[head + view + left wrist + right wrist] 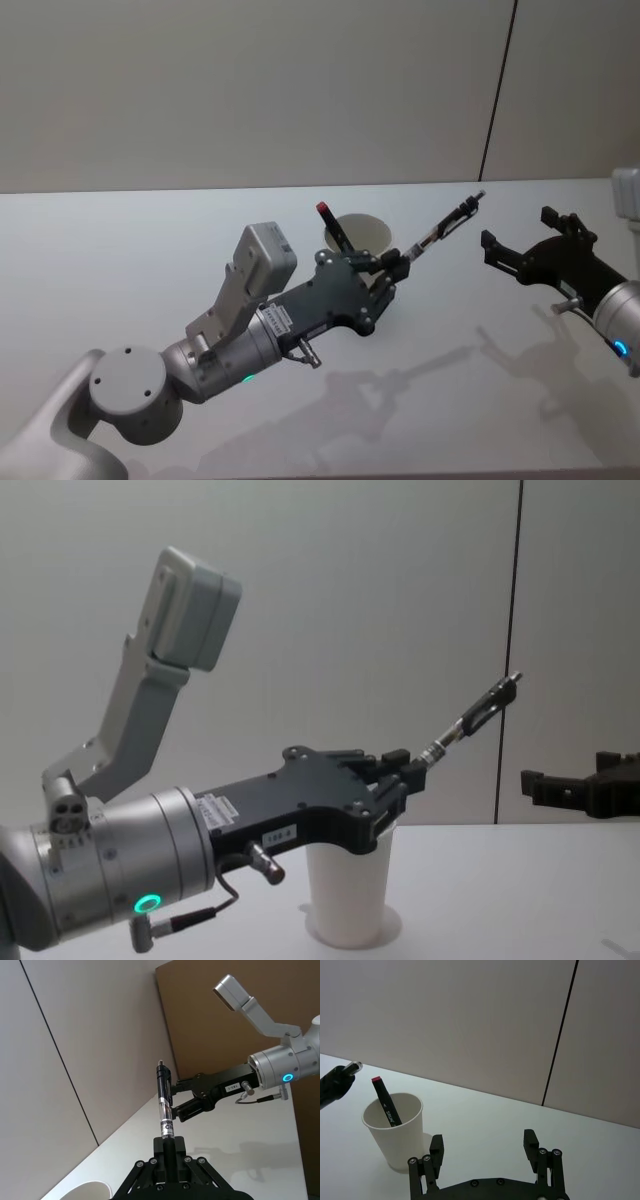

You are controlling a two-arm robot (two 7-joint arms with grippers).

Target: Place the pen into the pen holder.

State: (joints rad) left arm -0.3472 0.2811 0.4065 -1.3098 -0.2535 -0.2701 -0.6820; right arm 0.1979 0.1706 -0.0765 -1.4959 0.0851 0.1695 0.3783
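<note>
**Pen held aloft, holder on table**

Item one — your left gripper [400,265] was pinching the lower end of the pen [445,225], which slanted up in the air above the pen holder [368,235]. The holder stood upright near the table's [150,260] far edge, with a red-capped marker [386,1102] inside. Your right gripper [518,229] — fingers spread, holding nothing — was near the pen's tip.

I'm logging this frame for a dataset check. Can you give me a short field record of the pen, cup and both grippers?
pen: held at one end, slanting upward, off the table
left gripper: shut on pen, above the cup
cup: upright on table, holds a red-capped marker
right gripper: open, empty, to the cup's right
task state: pen not yet in cup
</note>
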